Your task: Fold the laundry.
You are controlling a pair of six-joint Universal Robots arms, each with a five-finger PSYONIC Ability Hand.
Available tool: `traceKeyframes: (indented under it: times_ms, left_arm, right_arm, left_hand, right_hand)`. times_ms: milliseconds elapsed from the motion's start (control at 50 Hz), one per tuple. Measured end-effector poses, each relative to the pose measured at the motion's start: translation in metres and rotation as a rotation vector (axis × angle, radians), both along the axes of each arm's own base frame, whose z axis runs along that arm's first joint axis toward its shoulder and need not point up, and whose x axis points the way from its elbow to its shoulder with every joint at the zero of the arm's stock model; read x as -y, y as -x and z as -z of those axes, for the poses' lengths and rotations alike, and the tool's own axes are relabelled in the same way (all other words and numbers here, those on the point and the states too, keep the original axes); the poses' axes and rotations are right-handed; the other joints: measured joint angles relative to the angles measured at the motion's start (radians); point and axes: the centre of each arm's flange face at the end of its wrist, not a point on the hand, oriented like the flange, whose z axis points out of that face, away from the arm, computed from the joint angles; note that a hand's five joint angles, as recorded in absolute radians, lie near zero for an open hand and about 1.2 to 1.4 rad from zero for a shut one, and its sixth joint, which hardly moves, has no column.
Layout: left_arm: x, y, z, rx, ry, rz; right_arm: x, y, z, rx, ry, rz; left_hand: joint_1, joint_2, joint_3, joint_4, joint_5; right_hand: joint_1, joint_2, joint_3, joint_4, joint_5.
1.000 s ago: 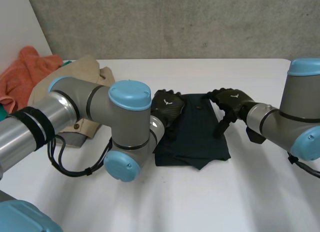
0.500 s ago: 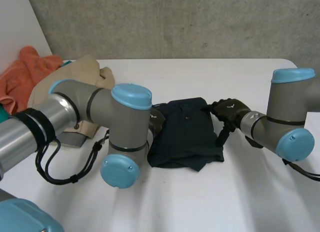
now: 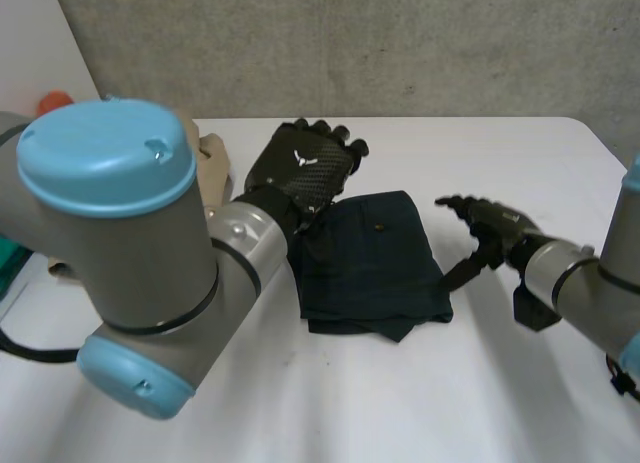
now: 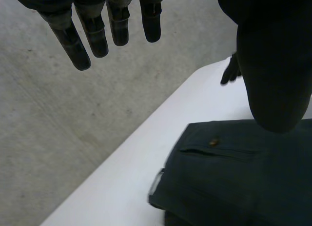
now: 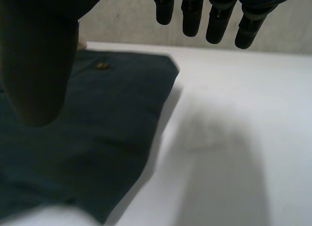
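A dark navy folded garment (image 3: 373, 265) lies in the middle of the white table (image 3: 480, 153); a small button shows on its top layer. My left hand (image 3: 305, 175) is raised above the garment's far left corner, fingers straight and apart, holding nothing. In the left wrist view the fingers (image 4: 95, 28) point past the table's far edge while the garment (image 4: 229, 177) lies below the palm. My right hand (image 3: 488, 228) hovers just right of the garment, open and empty. Its wrist view shows straight fingers (image 5: 214, 16) above bare table, the garment (image 5: 78, 133) beside the thumb.
A beige garment (image 3: 212, 163) lies heaped at the table's back left behind my left arm (image 3: 150, 273). A bit of orange cloth (image 3: 55, 101) shows at the far left. A grey concrete wall stands behind the table.
My left hand has lifted off the garment's left edge and risen above it. My right hand has let go of the right edge and drawn away to the right. The garment lies flat.
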Motion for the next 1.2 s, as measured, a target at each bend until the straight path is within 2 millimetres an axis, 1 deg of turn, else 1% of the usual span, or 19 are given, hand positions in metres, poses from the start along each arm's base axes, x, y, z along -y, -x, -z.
traceKeyframes:
  times_ms: [120,240,360,440,540,560,580,600,640,720,780,860,900,940,1020,1080,1100,1120,1200]
  left_arm:
    - [-0.006,-0.005,0.012,-0.009,-0.058,0.008]
    - [-0.007,-0.007,0.02,-0.005,-0.087,0.001]
    - [-0.006,-0.007,0.022,-0.003,-0.091,-0.003]
    - [-0.006,-0.007,0.022,-0.003,-0.09,-0.003]
    - [-0.006,-0.007,0.021,-0.004,-0.088,-0.002]
    - [-0.006,-0.007,0.021,-0.004,-0.088,-0.002]
    - [-0.006,-0.007,0.021,-0.004,-0.087,-0.002]
    - [-0.006,-0.007,0.021,-0.004,-0.087,-0.001]
    - [-0.006,-0.007,0.021,-0.005,-0.088,-0.001]
    - [-0.007,-0.007,0.022,-0.004,-0.092,-0.001]
    - [-0.007,-0.007,0.023,-0.002,-0.095,-0.001]
    - [-0.008,-0.008,0.024,-0.001,-0.097,-0.001]
    - [-0.007,-0.008,0.024,-0.001,-0.097,-0.002]
    - [-0.007,-0.008,0.024,-0.002,-0.097,-0.002]
    - [-0.006,-0.008,0.023,-0.005,-0.094,-0.005]
    - [-0.004,-0.008,0.02,-0.01,-0.088,-0.007]
    - [-0.004,-0.008,0.02,-0.012,-0.086,-0.008]
    - [-0.003,-0.007,0.019,-0.015,-0.083,-0.008]
    - [-0.001,-0.006,0.016,-0.023,-0.073,-0.009]
  right_arm:
    - [-0.009,-0.004,0.019,0.027,-0.051,-0.029]
    - [-0.012,-0.018,0.043,0.03,-0.074,-0.082]
    - [-0.01,-0.026,0.054,0.021,-0.08,-0.102]
    - [-0.009,-0.029,0.058,0.02,-0.082,-0.107]
    - [-0.008,-0.03,0.059,0.023,-0.07,-0.109]
    - [-0.007,-0.031,0.059,0.023,-0.066,-0.11]
    - [-0.007,-0.031,0.059,0.023,-0.065,-0.111]
    - [-0.007,-0.032,0.06,0.022,-0.061,-0.115]
    - [-0.007,-0.033,0.061,0.022,-0.057,-0.118]
    - [-0.001,-0.036,0.059,0.028,-0.025,-0.116]
    - [0.011,-0.038,0.052,0.038,0.032,-0.095]
    - [0.025,-0.04,0.045,0.046,0.084,-0.068]
    - [0.038,-0.041,0.039,0.052,0.124,-0.046]
    - [0.043,-0.042,0.036,0.055,0.14,-0.038]
    - [0.068,-0.043,0.031,0.063,0.194,0.0]
    - [0.096,-0.036,0.033,0.055,0.221,0.065]
    - [0.101,-0.034,0.034,0.052,0.224,0.08]
    - [0.115,-0.028,0.036,0.046,0.232,0.117]
    - [0.152,-0.009,0.043,0.027,0.253,0.219]
  left_hand:
    - [0.0,0.0,0.0,0.0,0.0]
    - [0.0,0.0,0.0,0.0,0.0]
    - [0.0,0.0,0.0,0.0,0.0]
    - [0.0,0.0,0.0,0.0,0.0]
    - [0.0,0.0,0.0,0.0,0.0]
    - [0.0,0.0,0.0,0.0,0.0]
    - [0.0,0.0,0.0,0.0,0.0]
    - [0.0,0.0,0.0,0.0,0.0]
    - [0.0,0.0,0.0,0.0,0.0]
    - [0.0,0.0,0.0,0.0,0.0]
    - [0.0,0.0,0.0,0.0,0.0]
    - [0.0,0.0,0.0,0.0,0.0]
    - [0.0,0.0,0.0,0.0,0.0]
    - [0.0,0.0,0.0,0.0,0.0]
    - [0.0,0.0,0.0,0.0,0.0]
    - [0.0,0.0,0.0,0.0,0.0]
    - [0.0,0.0,0.0,0.0,0.0]
    - [0.0,0.0,0.0,0.0,0.0]
    - [0.0,0.0,0.0,0.0,0.0]
  right_hand:
    - [0.0,0.0,0.0,0.0,0.0]
    - [0.0,0.0,0.0,0.0,0.0]
    - [0.029,0.011,0.006,0.004,0.008]
    - [0.231,0.253,0.218,0.209,0.21]
    - [0.355,0.402,0.384,0.408,0.363]
    - [0.449,0.514,0.492,0.53,0.463]
    - [0.487,0.56,0.534,0.567,0.507]
    - [0.615,0.699,0.658,0.742,0.654]
    - [0.7,0.782,0.729,0.833,0.745]
    - [0.735,0.869,0.818,0.929,0.812]
    - [0.735,0.917,0.87,0.966,0.812]
    - [0.735,0.92,0.875,0.973,0.849]
    - [0.735,0.92,0.875,0.973,0.868]
    - [0.735,0.92,0.875,0.973,0.872]
    - [0.735,0.92,0.875,0.975,0.886]
    - [0.735,0.92,0.875,0.975,0.889]
    - [0.735,0.92,0.875,0.975,0.889]
    - [0.735,0.92,0.875,0.975,0.889]
    - [0.735,0.92,0.875,0.975,0.894]
